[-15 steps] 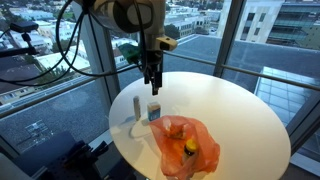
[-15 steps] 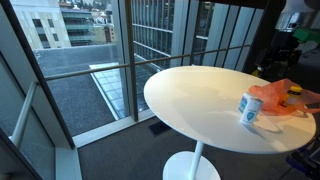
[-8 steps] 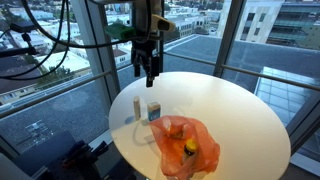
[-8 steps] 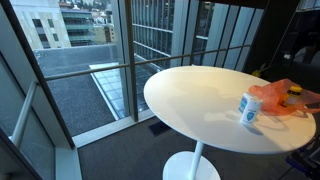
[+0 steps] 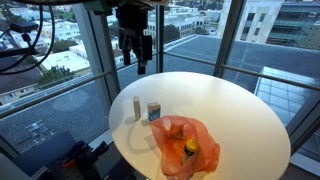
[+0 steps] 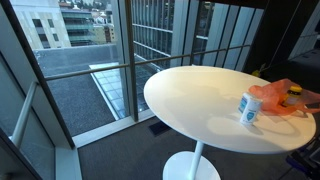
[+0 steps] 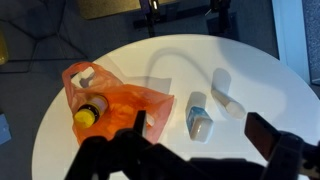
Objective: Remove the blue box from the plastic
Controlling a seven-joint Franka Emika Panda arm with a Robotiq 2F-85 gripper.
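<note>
The blue and white box [image 5: 154, 112] stands upright on the round white table [image 5: 230, 105], outside the orange plastic bag [image 5: 185, 145]. In another exterior view the box [image 6: 248, 110] stands just in front of the bag [image 6: 282, 98]. In the wrist view the box [image 7: 198, 117] lies right of the bag [image 7: 115, 100]. My gripper [image 5: 137, 60] is open and empty, high above the table's far left edge; in the wrist view its fingers [image 7: 205, 130] frame the box from far above.
A white cylinder [image 5: 137, 107] stands left of the box, but right of it in the wrist view [image 7: 229, 102]. A yellow-capped bottle [image 7: 88, 113] and other items lie in the bag. Large windows and a railing surround the table.
My gripper has risen and moved left, away from the box. The box, cylinder and bag have not moved.
</note>
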